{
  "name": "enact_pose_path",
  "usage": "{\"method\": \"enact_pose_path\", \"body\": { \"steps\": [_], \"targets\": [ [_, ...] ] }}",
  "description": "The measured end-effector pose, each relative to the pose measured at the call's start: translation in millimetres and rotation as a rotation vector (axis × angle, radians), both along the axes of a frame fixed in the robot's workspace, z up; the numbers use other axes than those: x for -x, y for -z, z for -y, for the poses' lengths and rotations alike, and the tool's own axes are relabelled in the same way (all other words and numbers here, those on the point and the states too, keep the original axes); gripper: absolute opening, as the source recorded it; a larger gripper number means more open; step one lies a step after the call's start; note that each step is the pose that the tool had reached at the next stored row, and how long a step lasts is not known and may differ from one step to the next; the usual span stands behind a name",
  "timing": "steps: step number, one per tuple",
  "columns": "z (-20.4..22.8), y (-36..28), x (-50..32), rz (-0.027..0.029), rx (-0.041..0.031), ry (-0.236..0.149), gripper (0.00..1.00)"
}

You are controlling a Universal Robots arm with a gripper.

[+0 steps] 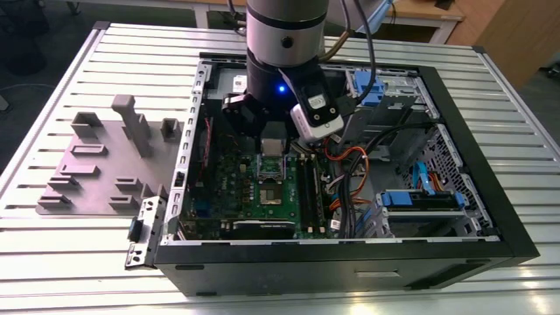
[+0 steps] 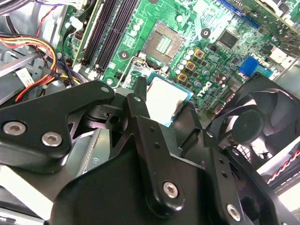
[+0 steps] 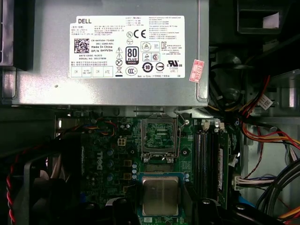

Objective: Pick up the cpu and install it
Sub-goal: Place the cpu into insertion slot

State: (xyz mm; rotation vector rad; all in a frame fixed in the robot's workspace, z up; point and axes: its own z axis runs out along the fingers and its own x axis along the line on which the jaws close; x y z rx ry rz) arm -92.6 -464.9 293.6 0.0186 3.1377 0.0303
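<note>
The cpu (image 3: 160, 196), a silver square chip, is clamped between the black fingers (image 2: 140, 101) of the gripper (image 2: 167, 102), just beside the empty socket (image 3: 159, 136) on the green motherboard (image 3: 108, 154). Beyond the socket lies a grey power supply box (image 3: 47, 84). A black fan (image 2: 248, 124) sits near the socket.
</note>
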Motion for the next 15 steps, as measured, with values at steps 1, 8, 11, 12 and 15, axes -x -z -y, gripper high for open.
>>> {"method": "enact_pose_path", "body": {
  "steps": [1,8,11,12,15],
  "targets": [
    [0.1,0.2,0.0,0.0,0.0001,0.0,0.47],
    [1.5,2.1,0.0,0.0,0.0,0.0,0.47],
    [1.5,7.5,0.0,-0.0001,0.0001,0.0,0.47],
    [1.5,9.4,0.0,0.0,0.0001,0.0,0.47],
    [3.9,14.5,0.0,-0.0001,0.0003,0.0,0.47]
  ]
}}
